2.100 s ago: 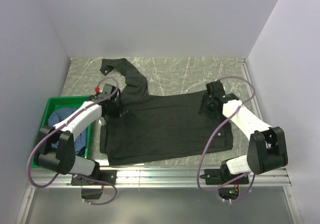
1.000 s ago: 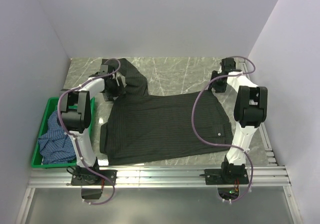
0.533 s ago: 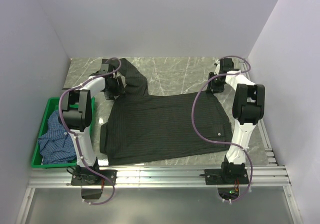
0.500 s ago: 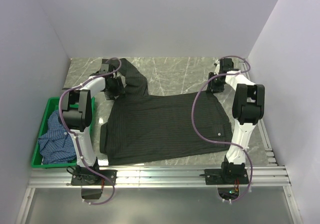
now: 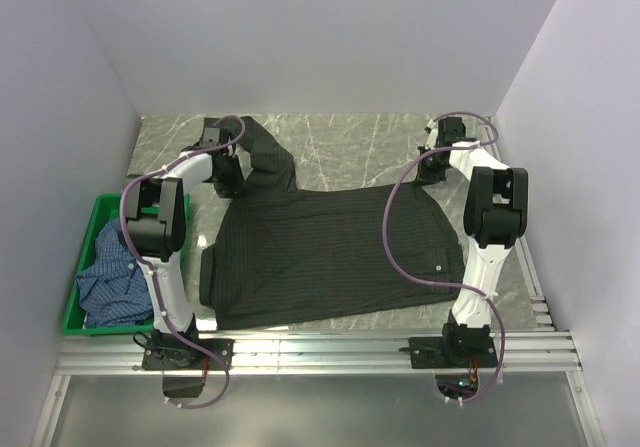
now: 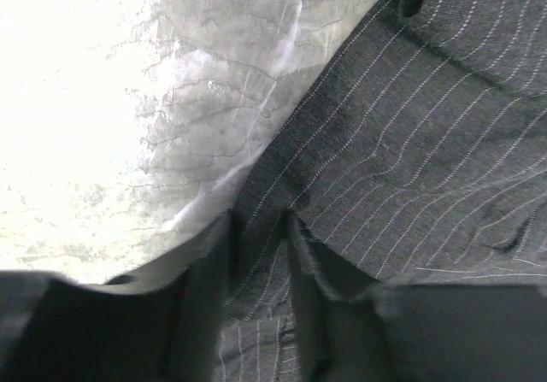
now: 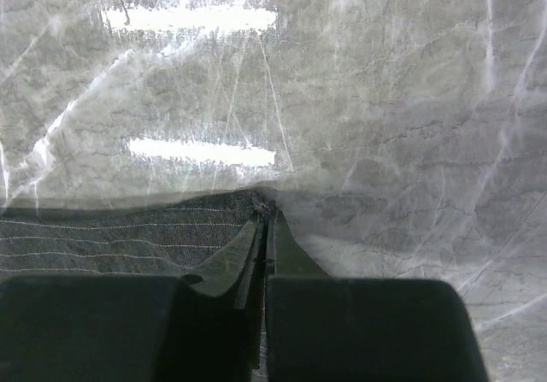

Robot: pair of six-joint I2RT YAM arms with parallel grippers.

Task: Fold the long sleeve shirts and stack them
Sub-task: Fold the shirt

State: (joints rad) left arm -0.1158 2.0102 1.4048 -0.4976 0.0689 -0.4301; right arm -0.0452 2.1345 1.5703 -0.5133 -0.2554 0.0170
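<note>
Little of the job is done, judging by how things lie. The black shirt (image 5: 330, 252) is spread out flat on the surface (image 5: 350, 142), its body reaching from the 2 hands back toward the arm bases. Its 1 visible sleeve (image 5: 262, 152) trails away just beyond the left hand (image 5: 227, 173). No fold of the body shows yet, and whether the other sleeve is already tucked in cannot be told.

The blue shirt (image 5: 110, 272) lies crumpled in the green crate (image 5: 108, 205), well apart from the left hand on its near, outer side. It is untouched by either hand. Nothing is stacked.

Both hands sit at the far corners of the black shirt's body. In the left wrist view, the left hand's 2 fingers (image 6: 209, 271) stand on either side of a ridge of pinstriped cloth. The cloth fills the gap between them, so this reads as a pinch on the shirt where the sleeve joins the body.

The right hand (image 5: 432, 169) has its fingers pressed together. The corner of the hem rises to meet their tips, so it appears nipped there.

The step in hand looks like the first fold of the black shirt, with both far corners gripped. What is left is nearly everything: folding this shirt down, taking the blue 1 out of the crate, flattening and folding it, and setting 1 on the other.
</note>
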